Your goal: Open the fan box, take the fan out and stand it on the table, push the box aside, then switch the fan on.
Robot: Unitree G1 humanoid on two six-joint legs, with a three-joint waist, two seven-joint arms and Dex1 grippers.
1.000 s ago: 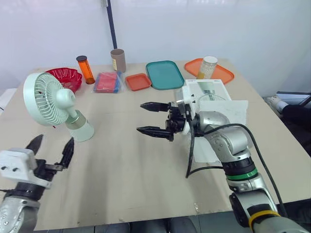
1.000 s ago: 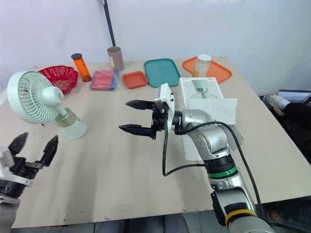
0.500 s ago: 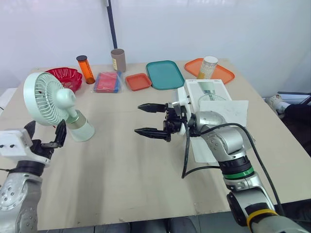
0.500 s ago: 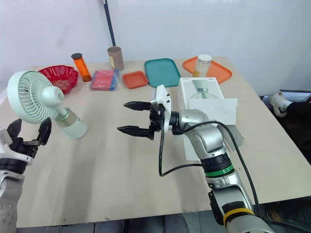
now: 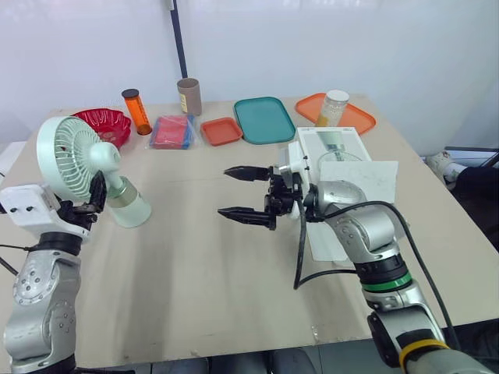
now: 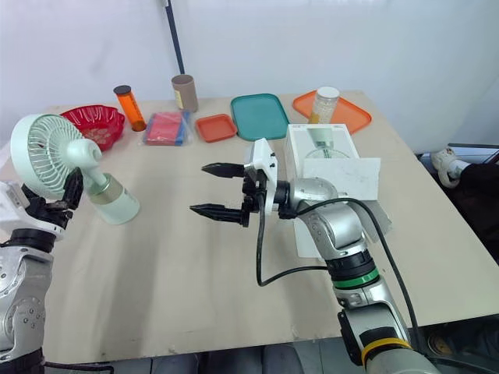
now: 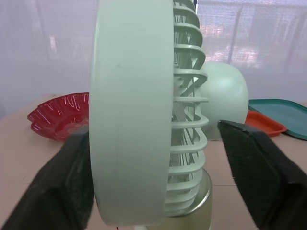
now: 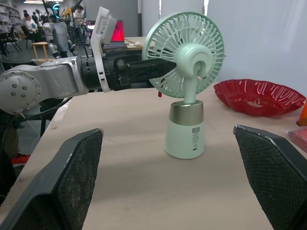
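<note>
Left gripper (image 5: pixel 84 204): released, with both black fingers spread. In the left wrist view the head of the fan (image 5: pixel 86 164) sits between them, and one finger (image 7: pixel 62 187) is just beside the guard ring; contact cannot be confirmed. Right gripper (image 5: pixel 226 192): also spread and empty, hovering over the middle of the table (image 5: pixel 195 265) with its fingertips aimed at the fan, well apart from it. The fan stands upright on its base at the table's left side. The box (image 5: pixel 335 148) lies at the right, beside the right forearm, with a flap open, so the step in hand appears to be switching the fan on. The switch cannot be identified here, so locate it before applying force. Press with one fingertip and direct the push down through the base, not across it. A light fan is likely to slide or tip, so steady the base if needed and keep the fingers clear of the grille.
</note>
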